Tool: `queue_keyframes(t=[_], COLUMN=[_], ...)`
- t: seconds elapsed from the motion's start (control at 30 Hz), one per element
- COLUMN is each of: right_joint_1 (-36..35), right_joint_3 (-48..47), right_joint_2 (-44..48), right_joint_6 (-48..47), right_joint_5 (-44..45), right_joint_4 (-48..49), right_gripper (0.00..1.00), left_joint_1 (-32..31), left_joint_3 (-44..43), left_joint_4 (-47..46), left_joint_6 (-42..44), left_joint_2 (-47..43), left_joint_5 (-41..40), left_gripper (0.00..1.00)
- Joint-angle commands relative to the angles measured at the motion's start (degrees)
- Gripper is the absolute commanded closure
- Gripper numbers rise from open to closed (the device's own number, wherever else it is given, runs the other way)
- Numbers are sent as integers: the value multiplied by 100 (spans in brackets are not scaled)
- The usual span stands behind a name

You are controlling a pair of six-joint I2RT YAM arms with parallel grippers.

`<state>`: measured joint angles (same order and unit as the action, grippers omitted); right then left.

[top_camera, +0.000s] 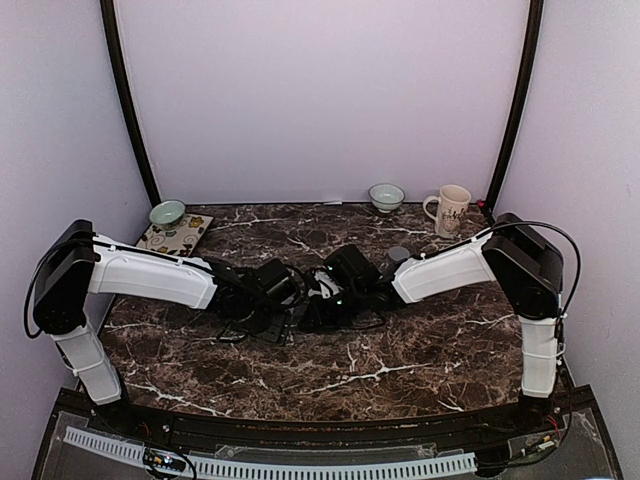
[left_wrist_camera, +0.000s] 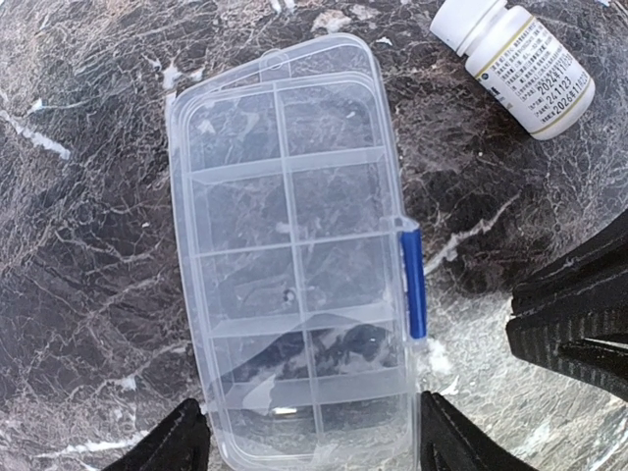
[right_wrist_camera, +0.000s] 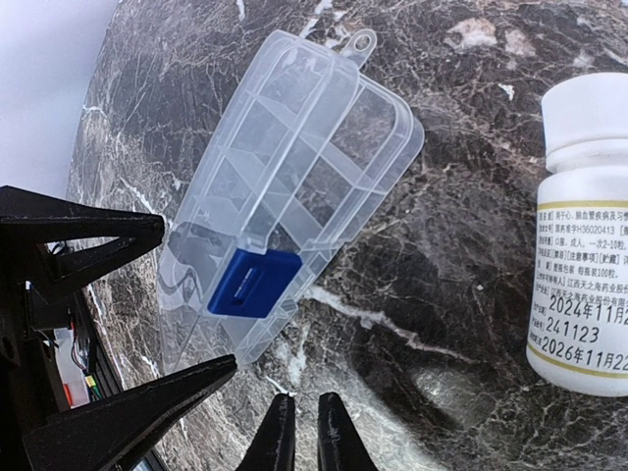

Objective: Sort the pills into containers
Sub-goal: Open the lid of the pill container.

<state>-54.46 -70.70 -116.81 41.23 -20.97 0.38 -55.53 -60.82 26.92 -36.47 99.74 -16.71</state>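
Black left jaws are spread wide astride the end of the organizer box (left_wrist_camera: 294, 255) nearest them, with one fingertip (left_wrist_camera: 182, 442) just beside each long wall. Can't tell if the pads touch yet, and nothing reads as clamped. Right jaws are closed on nothing, tips near the box's latch side. My read of the step: left pins the box, right pops the blue latch (left_wrist_camera: 414, 285). Lid is still down, no pills visible inside. To do it well, I'd pinch low on the side walls, not the lid rim, so the lid can swing. Keep the squeeze light, since thin clear plastic will likely bow and bind the latch. Stay short of the latch so the right tips have room, then use those closed tips as one pick under the latch lip. Marble counter (left_wrist_camera: 88, 294) looks slick, so an unpinned box would probably skate. Box sits mid-counter under the two wrists, hidden in the top view. It lies flat, lid up, with its long axis running straight out from the left jaws, roughly front-to-back by my estimate. Hang tab (left_wrist_camera: 275, 61) is at the end away from the left jaws, and the latch is on the long side facing the right jaws. White pill bottle (left_wrist_camera: 520, 64) sits off the latch side, near the tab end, apart from the box.
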Motion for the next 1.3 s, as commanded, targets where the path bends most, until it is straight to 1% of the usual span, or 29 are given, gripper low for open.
queue_keyframes(t=[0.0, 0.37, 0.63, 0.73, 0.8, 1.13, 1.27], right_joint_1=[-65, -117, -134, -135, -135, -147, -177], right_joint_3=[-79, -416, -510, -515, -507, -511, -554], right_joint_2=[-55, -204, -272, -255, -248, -250, -292], right_joint_6=[-1, -75, -90, -92, -98, -123, -148], right_joint_5=[-3, -54, -29, -28, -21, 14, 24], right_joint_4=[80, -17, -88, -100, -112, -173, -211], right_gripper=[92, 92, 88, 88, 87, 87, 87], left_joint_1=[-20, -11, -11, -11, -11, -11, -11], left_joint_3=[-14, 39, 130, 79, 43, 14, 68], left_joint_4=[73, 15, 45, 106, 145, 181, 165], left_joint_6=[5, 14, 21, 26, 17, 51, 16], left_joint_2=[-188, -392, -345, -202, -159, -150, -276], left_joint_5=[67, 192, 221, 208, 182, 59, -18], left_gripper=[26, 28, 29, 35, 37, 39, 39])
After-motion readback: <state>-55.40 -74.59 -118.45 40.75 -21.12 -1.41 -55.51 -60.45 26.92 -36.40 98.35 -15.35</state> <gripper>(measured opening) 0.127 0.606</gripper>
